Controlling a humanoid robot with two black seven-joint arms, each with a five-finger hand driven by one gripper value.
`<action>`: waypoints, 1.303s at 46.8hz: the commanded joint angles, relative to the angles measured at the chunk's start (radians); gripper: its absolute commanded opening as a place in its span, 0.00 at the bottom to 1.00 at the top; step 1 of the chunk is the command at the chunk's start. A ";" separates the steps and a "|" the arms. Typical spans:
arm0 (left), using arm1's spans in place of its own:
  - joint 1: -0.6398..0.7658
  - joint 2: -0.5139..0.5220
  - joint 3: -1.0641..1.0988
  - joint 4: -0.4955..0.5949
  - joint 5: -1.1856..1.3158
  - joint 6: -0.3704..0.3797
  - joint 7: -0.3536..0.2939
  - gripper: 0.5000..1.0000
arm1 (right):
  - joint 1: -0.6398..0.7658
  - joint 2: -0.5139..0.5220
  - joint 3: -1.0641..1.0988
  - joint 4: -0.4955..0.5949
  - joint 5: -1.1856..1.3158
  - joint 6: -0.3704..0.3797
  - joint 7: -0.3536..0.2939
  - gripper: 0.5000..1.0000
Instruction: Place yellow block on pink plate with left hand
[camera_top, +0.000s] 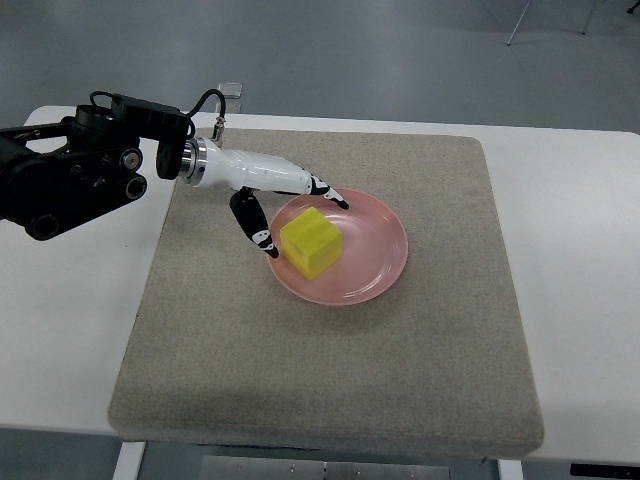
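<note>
A yellow block (312, 242) rests on the left half of the pink plate (375, 255), which lies on the grey mat. My left hand (295, 215) reaches in from the left and hovers at the plate's left rim. Its fingers (330, 194) are spread around the block's left side, one above it and the thumb (255, 230) below-left. The fingers look slightly apart from the block and hold nothing. The right arm does not show.
The grey mat (330, 380) covers most of the white table (580, 250). The black forearm (70, 175) with cables lies over the table's left edge. Grey floor runs beyond the far edge.
</note>
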 joint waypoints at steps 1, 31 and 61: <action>-0.002 0.010 -0.016 0.004 -0.002 -0.001 0.000 0.97 | 0.000 0.000 0.000 0.000 0.000 0.000 0.000 0.85; 0.001 0.044 -0.036 0.340 -0.123 0.042 -0.001 0.96 | 0.000 0.000 0.000 0.000 0.000 0.000 0.000 0.85; 0.085 -0.192 -0.035 0.779 -0.803 0.201 0.069 0.96 | 0.000 0.000 0.000 0.000 0.000 0.000 0.000 0.85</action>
